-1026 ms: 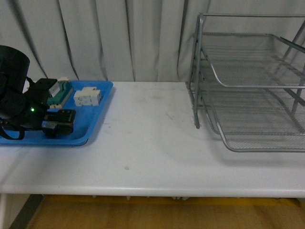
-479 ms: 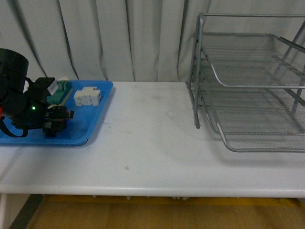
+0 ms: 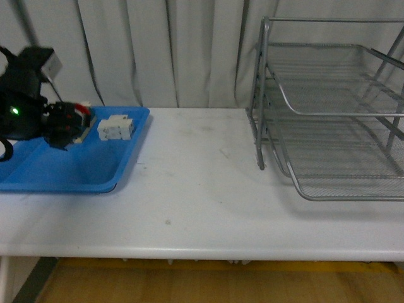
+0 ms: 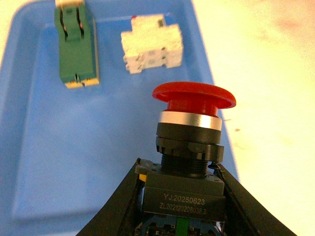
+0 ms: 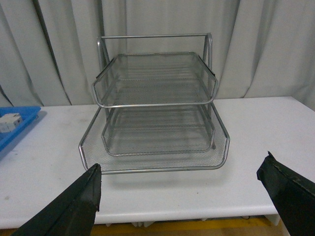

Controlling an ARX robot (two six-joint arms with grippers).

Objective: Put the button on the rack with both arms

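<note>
My left gripper (image 3: 63, 123) is shut on the button (image 4: 189, 147), a red mushroom cap on a dark boxy body, and holds it lifted above the blue tray (image 3: 95, 170) at the table's left. In the left wrist view the black fingers (image 4: 120, 201) clamp the body from both sides. The silver wire-mesh rack (image 3: 334, 113) stands at the table's right, its two tiers bare. It also shows in the right wrist view (image 5: 157, 103), straight ahead of my right gripper (image 5: 182, 191), which is open, empty and well short of the rack. The right arm is out of the front view.
In the blue tray (image 4: 44, 162) lie a white terminal block (image 3: 115, 128) and a green-and-beige block (image 4: 76, 44), which the left arm mostly hides in the front view. The white table (image 3: 202, 189) stretches between tray and rack; a grey curtain hangs behind.
My left gripper has closed on the button and lifted it up off the tray floor; the arm has risen and tilted. The rack and the blocks have not moved.
</note>
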